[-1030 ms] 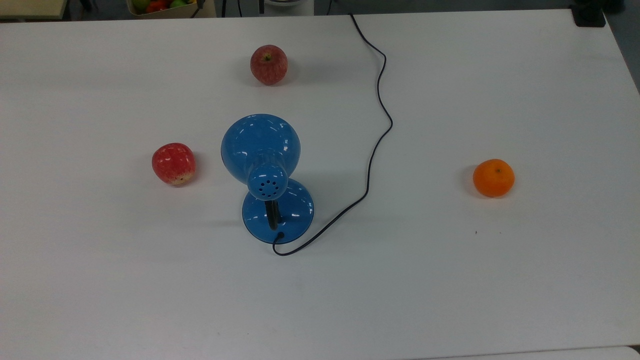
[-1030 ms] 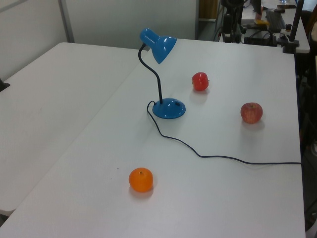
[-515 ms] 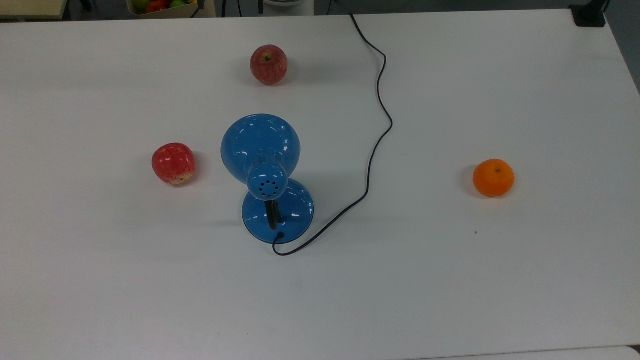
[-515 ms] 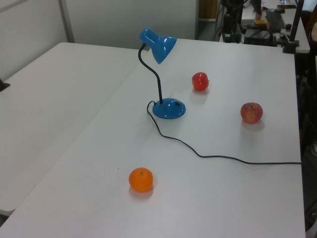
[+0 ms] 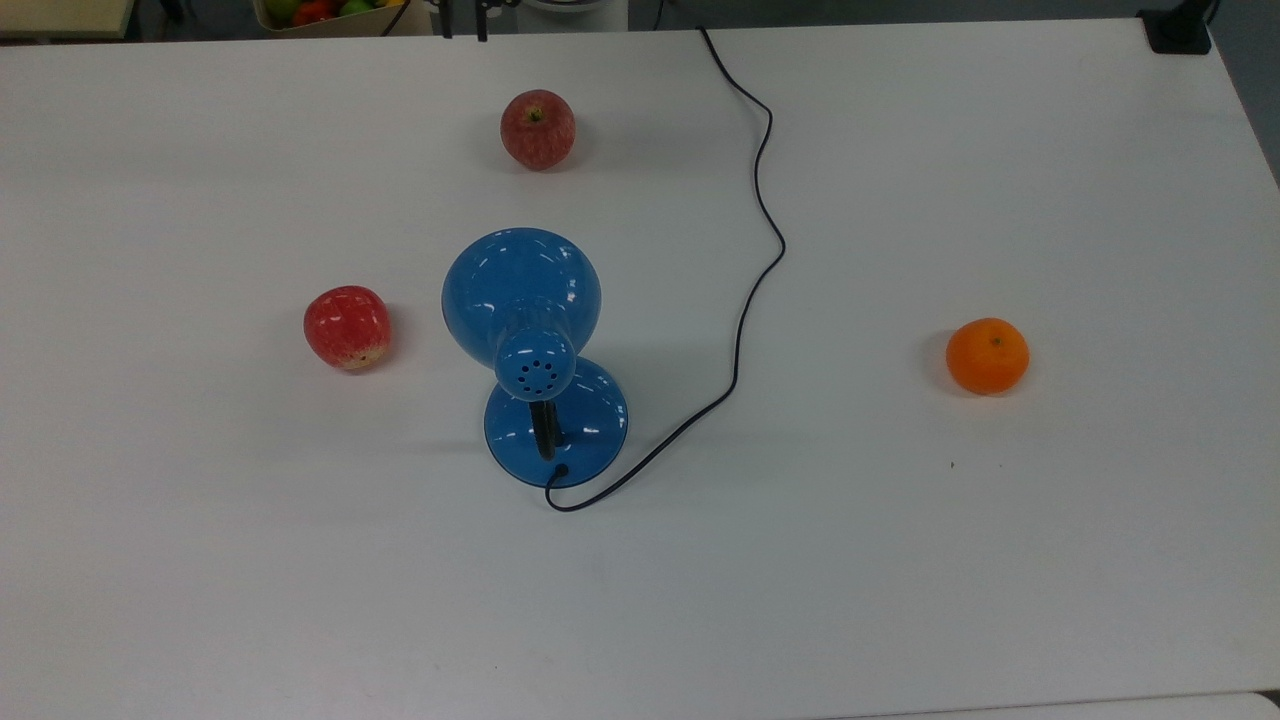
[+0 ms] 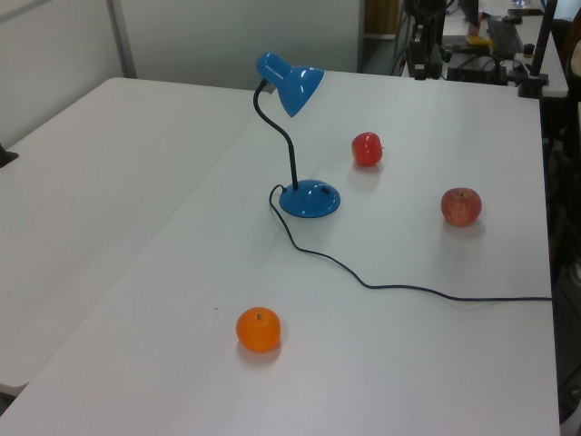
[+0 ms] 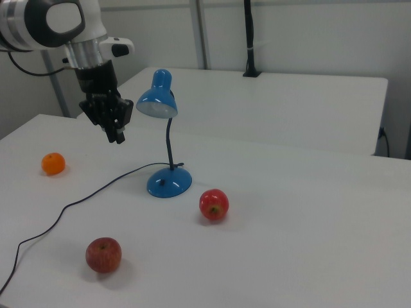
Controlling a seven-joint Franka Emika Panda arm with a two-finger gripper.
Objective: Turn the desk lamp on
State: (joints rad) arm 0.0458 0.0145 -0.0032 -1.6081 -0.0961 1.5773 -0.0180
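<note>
The robot's black two-finger gripper (image 7: 119, 133) hangs in the air holding nothing; whether its jaws are spread cannot be told. Just to the right view's right of the jaws, apart from them, is the bell-shaped shade of the glossy blue desk lamp (image 7: 158, 101) (image 5: 522, 297) (image 6: 289, 82), whose round base rests lower on the white table (image 7: 308, 212). A small orange fruit (image 7: 53, 163) lies to the right view's left, below the jaws.

The lamp (image 5: 522, 300) is showing a glossy blue finish, its shade and base catching bright highlights. The table (image 5: 900, 560) is looking smooth and matt white. The orange (image 5: 987, 355) is looking finely dimpled, and both apples (image 5: 347, 326) are gleaming faintly.
</note>
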